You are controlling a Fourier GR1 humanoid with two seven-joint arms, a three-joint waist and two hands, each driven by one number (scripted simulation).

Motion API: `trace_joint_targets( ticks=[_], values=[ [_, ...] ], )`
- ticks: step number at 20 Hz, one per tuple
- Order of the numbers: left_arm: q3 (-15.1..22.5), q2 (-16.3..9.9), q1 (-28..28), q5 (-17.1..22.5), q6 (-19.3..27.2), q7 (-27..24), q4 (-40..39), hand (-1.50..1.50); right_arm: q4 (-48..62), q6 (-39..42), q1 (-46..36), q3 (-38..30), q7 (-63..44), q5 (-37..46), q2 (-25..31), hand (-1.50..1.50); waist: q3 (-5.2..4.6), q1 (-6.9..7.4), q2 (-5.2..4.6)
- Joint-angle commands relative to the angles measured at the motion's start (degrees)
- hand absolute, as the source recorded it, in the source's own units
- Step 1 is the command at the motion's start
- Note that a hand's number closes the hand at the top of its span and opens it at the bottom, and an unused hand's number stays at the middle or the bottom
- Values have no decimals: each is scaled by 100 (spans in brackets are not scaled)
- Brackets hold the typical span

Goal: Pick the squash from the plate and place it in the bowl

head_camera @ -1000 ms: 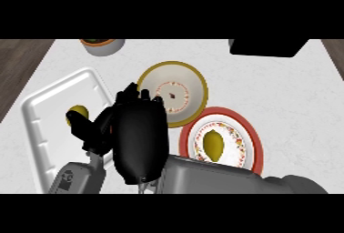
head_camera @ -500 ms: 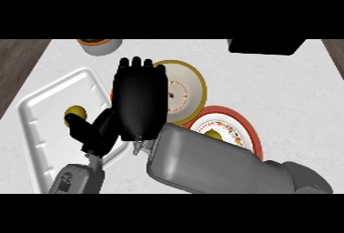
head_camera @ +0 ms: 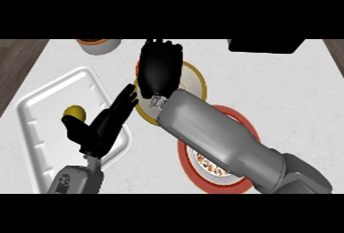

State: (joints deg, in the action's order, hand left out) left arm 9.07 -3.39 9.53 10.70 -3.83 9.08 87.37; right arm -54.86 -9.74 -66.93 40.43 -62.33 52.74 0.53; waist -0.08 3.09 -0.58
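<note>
Tray (head_camera: 50, 98) at left, with a small fruit (head_camera: 74, 112) in it. Bowl (head_camera: 194, 82) at centre, behind the plate (head_camera: 190, 171) at right. Cup (head_camera: 98, 44) at far left edge, box (head_camera: 265, 44) at far right.

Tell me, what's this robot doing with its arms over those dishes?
The right hand is stretched out with straight fingers over a yellow-rimmed bowl, and its forearm hides much of the red-rimmed plate nearer the robot. No squash shows on that plate or in the hand. The left hand rests open over a white tray holding a small yellow thing.
</note>
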Motion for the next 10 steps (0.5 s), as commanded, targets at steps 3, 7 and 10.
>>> trace_joint_targets(
  ticks=[3,7,10],
  values=[
    [-101,-60,205,50,-38,150,51,0,1688,-1075,-115,-365,388,-45,-50,150,3,20,-46],
    [-13,-21,71,82,-208,-55,-51,0,2211,-755,-47,-654,259,-710,-51,150,1,129,-74],
    [89,31,3,-32,-46,126,161,0,2760,-1341,75,-1110,573,-778,-52,-150,10,100,-77]
  ],
)
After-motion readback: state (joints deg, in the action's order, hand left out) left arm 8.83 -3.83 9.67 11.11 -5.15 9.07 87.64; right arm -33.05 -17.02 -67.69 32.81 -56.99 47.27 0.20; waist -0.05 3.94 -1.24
